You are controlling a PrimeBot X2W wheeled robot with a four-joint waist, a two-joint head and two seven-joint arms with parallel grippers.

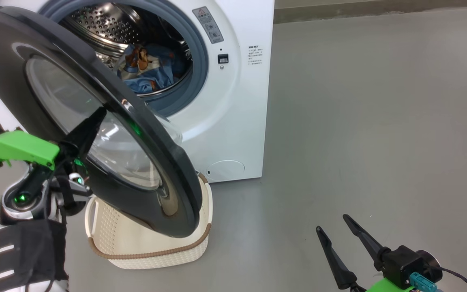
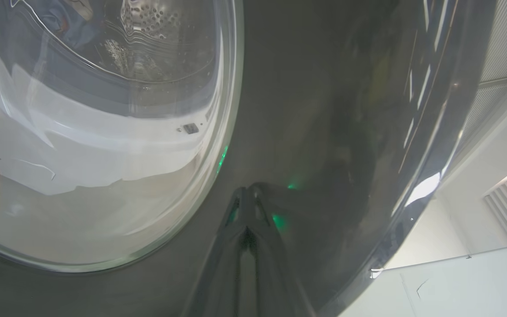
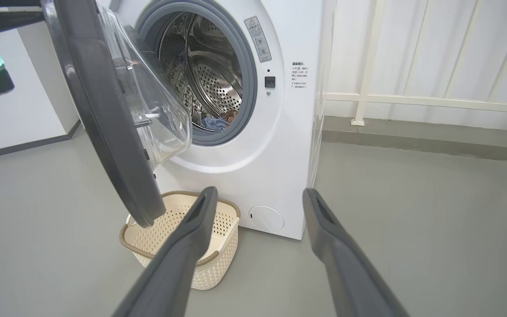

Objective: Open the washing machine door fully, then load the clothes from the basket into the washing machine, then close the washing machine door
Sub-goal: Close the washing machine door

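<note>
The washing machine (image 1: pixel 233 121) stands with its door (image 1: pixel 164 162) swung partway out over the basket (image 1: pixel 152 254). My left gripper (image 1: pixel 102 110) is shut, its tips resting on the door's outer face at the edge of the glass. In the left wrist view the shut fingers (image 2: pixel 248 207) press on the glossy black rim (image 2: pixel 324 110). The clothes (image 1: pixel 148 69) lie inside the steel drum, also seen as clothes (image 3: pixel 214 122) in the right wrist view. The basket (image 3: pixel 218 264) looks empty. My right gripper (image 1: pixel 331 222) hangs open at the lower right, holding nothing (image 3: pixel 260 190).
Grey floor (image 1: pixel 379 121) spreads wide to the right of the machine. A white railing (image 3: pixel 412 99) runs along the wall behind. A white panel (image 3: pixel 16 114) stands to the left of the door. A small round hatch (image 1: pixel 225 170) sits low on the machine's front.
</note>
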